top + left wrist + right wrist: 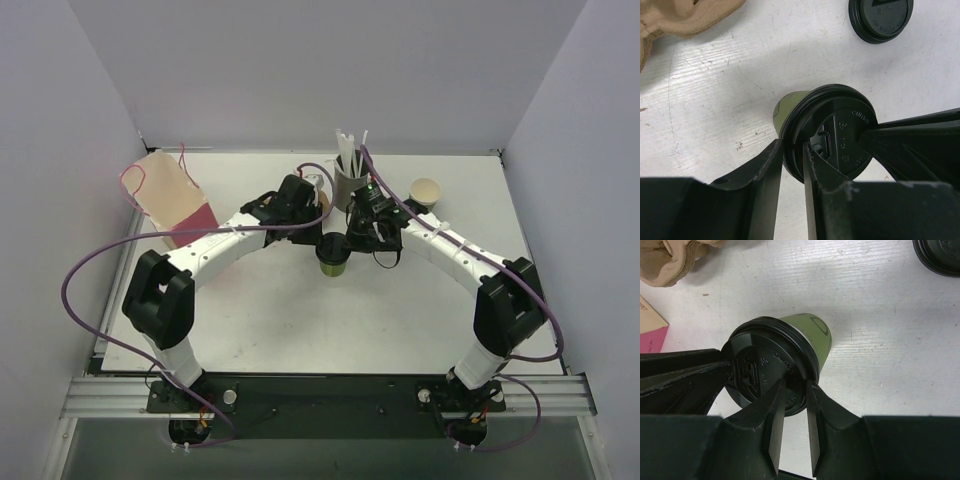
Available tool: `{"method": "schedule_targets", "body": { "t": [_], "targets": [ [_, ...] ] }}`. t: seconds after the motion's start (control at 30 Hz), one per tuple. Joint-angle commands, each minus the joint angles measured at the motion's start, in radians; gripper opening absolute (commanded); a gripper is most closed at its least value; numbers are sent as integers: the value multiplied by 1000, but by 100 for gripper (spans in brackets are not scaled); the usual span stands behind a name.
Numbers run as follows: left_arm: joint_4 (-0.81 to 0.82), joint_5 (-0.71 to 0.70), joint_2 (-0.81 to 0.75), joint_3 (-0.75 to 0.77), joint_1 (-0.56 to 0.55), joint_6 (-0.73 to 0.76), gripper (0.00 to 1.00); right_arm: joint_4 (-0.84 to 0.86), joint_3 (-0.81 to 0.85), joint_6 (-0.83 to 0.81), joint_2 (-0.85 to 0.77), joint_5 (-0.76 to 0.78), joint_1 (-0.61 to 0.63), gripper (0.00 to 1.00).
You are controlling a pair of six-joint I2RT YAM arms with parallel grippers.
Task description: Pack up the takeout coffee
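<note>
— Where is the small green paper cup [787, 107] located?
— Mid white desk [300, 320], under a black round plastic lid [840, 125]; the rim is straddled by the opening left claw [792, 150] and by the right claw [795, 387], whose grip cannot be told.
— Surroundings?
— Enclosed by pale walls [300, 70].

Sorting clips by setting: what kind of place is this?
Likely a lab bench staged as a coffee counter: bare white walls box in a table with a lidded green cup, straws and a paper bag.
</note>
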Motion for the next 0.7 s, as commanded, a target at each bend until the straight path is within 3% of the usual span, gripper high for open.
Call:
{"method": "schedule_targets", "body": {
  "t": [0.0,0.33,0.67],
  "targets": [
    [-80,69,29,45,-7,30,35,-76,55,-13,26,-34,5,20],
    [-81,95,7,107,15,42,45,-93,101,-24,15,-26,-15,20],
    [-69,132,-46,69,25,16,45,-116,145,-40,20,-24,-10,20]
  ]
}}
